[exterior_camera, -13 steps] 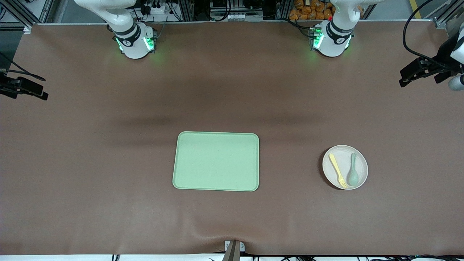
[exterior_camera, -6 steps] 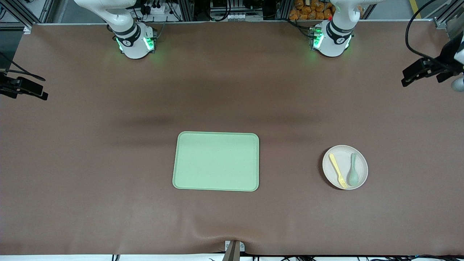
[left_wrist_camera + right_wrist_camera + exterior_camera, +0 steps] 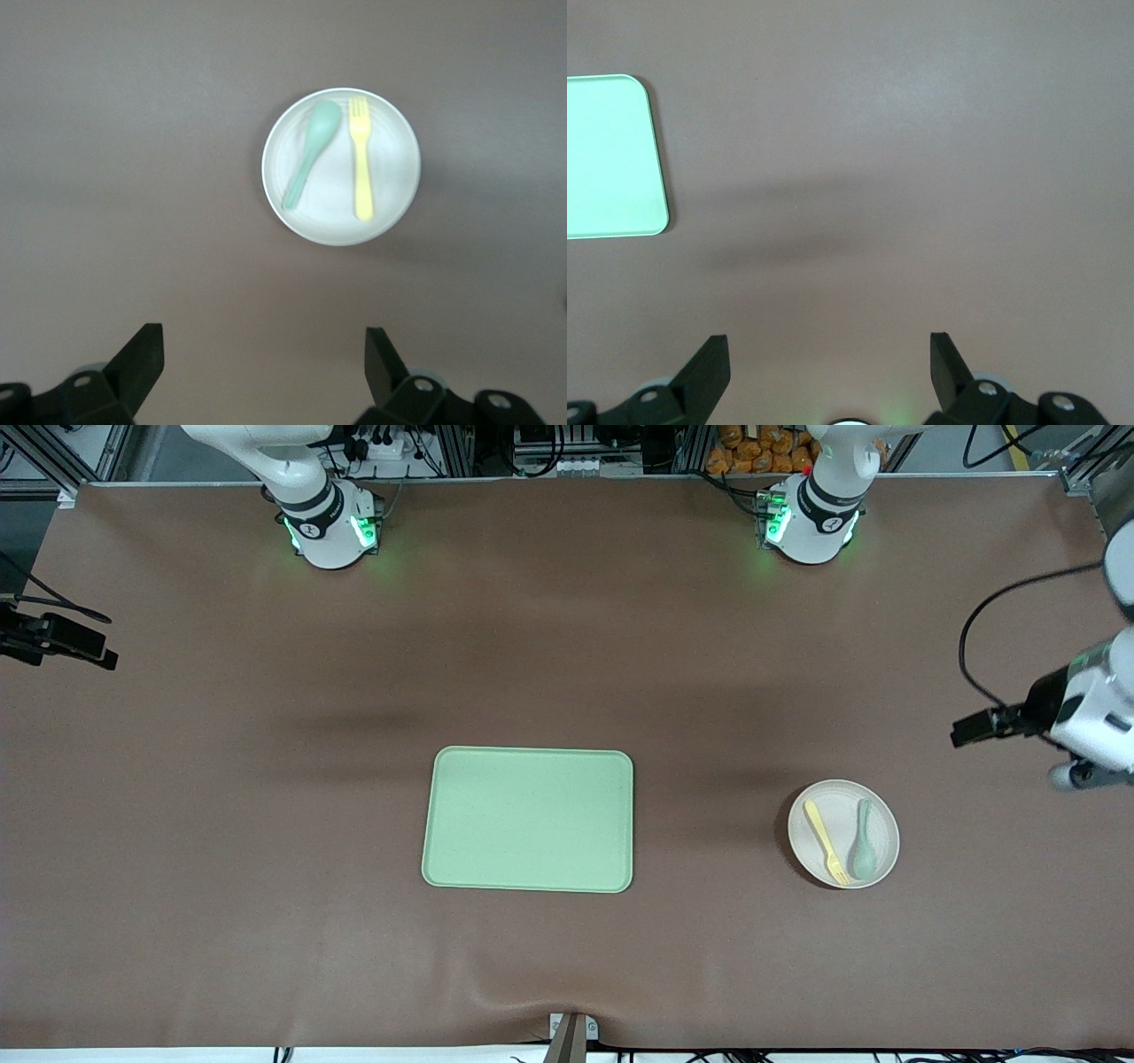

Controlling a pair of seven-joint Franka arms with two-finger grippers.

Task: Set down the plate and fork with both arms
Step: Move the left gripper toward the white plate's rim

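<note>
The off-white plate (image 3: 843, 816) lies on the brown table toward the left arm's end. The yellow fork (image 3: 826, 841) lies in it beside a pale green spoon (image 3: 863, 843). In the left wrist view the plate (image 3: 341, 221) holds the fork (image 3: 361, 168) and spoon (image 3: 308, 155). My left gripper (image 3: 263, 354) is open and empty, high over bare table beside the plate; its hand shows at the front view's edge (image 3: 1094, 713). My right gripper (image 3: 830, 354) is open and empty, high over bare table near the right arm's base, and waits.
A pale green rectangular tray (image 3: 529, 819) lies at the table's middle; its corner shows in the right wrist view (image 3: 611, 150). The right arm's hand shows at the front view's edge (image 3: 53, 640). The cloth bulges slightly at the table's near edge (image 3: 567, 1001).
The left arm's hand has swung from the table's end toward the plate. The right arm, plate, fork, spoon and tray have not moved.
</note>
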